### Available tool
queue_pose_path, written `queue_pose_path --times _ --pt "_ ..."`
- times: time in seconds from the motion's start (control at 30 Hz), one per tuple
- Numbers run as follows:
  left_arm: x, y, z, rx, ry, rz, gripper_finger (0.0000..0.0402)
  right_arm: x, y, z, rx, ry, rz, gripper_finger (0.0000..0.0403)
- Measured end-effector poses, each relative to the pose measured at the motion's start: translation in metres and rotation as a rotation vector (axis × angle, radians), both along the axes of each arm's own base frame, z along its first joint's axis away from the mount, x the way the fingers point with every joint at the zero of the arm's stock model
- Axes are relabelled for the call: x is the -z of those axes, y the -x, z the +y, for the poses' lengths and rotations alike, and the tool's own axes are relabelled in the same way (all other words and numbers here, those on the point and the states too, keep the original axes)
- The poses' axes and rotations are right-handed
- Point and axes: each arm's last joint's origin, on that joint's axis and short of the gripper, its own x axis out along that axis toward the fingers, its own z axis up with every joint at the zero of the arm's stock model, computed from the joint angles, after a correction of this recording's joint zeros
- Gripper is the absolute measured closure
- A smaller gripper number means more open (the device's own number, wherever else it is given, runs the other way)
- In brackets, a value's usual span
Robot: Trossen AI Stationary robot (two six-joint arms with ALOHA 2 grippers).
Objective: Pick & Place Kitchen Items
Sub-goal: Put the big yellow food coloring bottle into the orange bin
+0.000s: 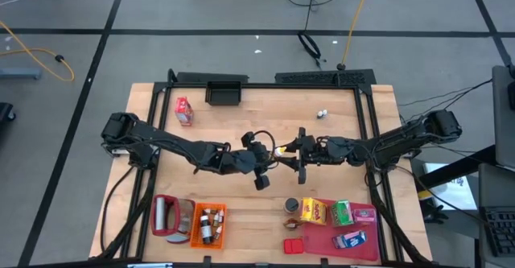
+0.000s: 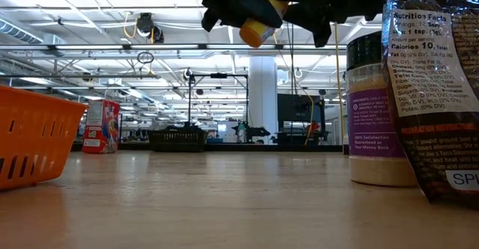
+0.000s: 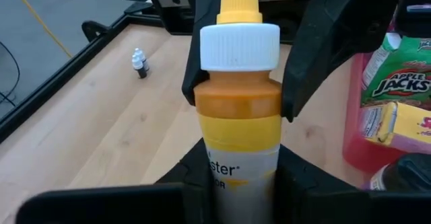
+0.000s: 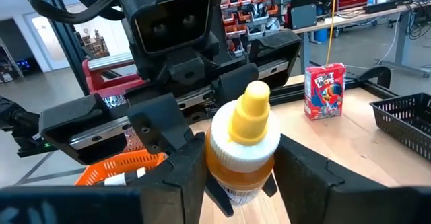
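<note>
The orange bottle (image 1: 279, 150), with a white cap and a yellow nozzle, hangs in the air over the middle of the table, between both grippers. My left gripper (image 1: 264, 158) comes from the table's left and is shut on the bottle's labelled body (image 3: 239, 173). My right gripper (image 1: 299, 154) comes from the right and is opening around the bottle's orange shoulder. In the low view the bottle (image 2: 258, 31) shows tilted, well above the table. Food boxes (image 1: 326, 212) stand on the pink-red tray (image 1: 322, 240). Two tiny white-capped bottles (image 1: 322, 113) stand on the table's far right part. My left gripper (image 3: 239, 197) pinches the bottle's labelled body (image 3: 236, 163) between its two fingers, slanting down from the table's left, across the bottle. The bottle is lifted clear, its nozzle pointing away toward the right arm. My right gripper (image 4: 239, 183) has its fingers (image 3: 293, 83) on either side of the orange shoulder (image 3: 236, 99), just below the white cap. It comes level from the table's right, with the nozzle (image 4: 249, 109) pointing at its wrist.
A red cereal box (image 1: 184, 111) and a black basket (image 1: 225, 92) stand at the far edge. The orange crate (image 1: 208, 224) and a red holder (image 1: 169, 216) sit near left. A dark tin (image 1: 291, 206) stands beside the tray. A spice jar (image 2: 370, 114) and a bag (image 2: 434, 92) stand close in the low view.
</note>
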Motion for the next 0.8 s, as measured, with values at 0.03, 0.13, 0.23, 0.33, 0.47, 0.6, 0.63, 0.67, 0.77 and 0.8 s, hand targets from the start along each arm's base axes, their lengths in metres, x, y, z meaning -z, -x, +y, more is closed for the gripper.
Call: queue_pose_path --times 0.03,0.13,0.23,0.33,0.47,0.6,0.63,0.67,0.77,0.8 --pt "0.0 0.0 0.0 0.001 -0.001 0.001 0.0318 0.0 0.0 0.0 -0.002 0.0 0.0 0.0259" --pt "0.0 0.0 0.0 0.001 -0.001 0.001 0.0315 0.0 0.0 0.0 -0.005 0.001 0.002 0.0255" --pt "0.001 0.0 0.0 -0.002 0.004 0.008 0.0307 0.0 0.0 0.0 -0.008 0.006 0.002 0.0254" --pt "0.001 0.005 -0.002 -0.008 0.004 0.039 0.0306 0.001 0.0 0.0 -0.013 0.021 0.007 0.0252" --pt "0.0 0.016 -0.008 -0.048 0.0 0.101 0.0306 0.001 0.001 0.001 -0.025 0.033 0.033 0.0246" --pt "-0.001 0.034 -0.015 -0.13 -0.007 0.166 0.0305 -0.001 0.004 0.004 -0.106 0.031 0.031 0.0241" --pt "0.0 0.039 -0.016 -0.167 -0.016 0.189 0.0305 -0.003 0.005 0.004 -0.125 0.029 0.012 0.0241" --pt "-0.001 0.046 -0.018 -0.193 -0.021 0.214 0.0305 -0.005 0.006 0.005 -0.13 0.029 0.01 0.0241" --pt "-0.001 0.058 -0.027 -0.229 0.022 0.244 0.0305 -0.005 0.009 0.007 -0.14 0.031 0.027 0.0244" --pt "0.0 0.062 -0.031 -0.232 0.032 0.26 0.0305 -0.006 0.011 0.007 -0.143 0.031 0.032 0.0245"
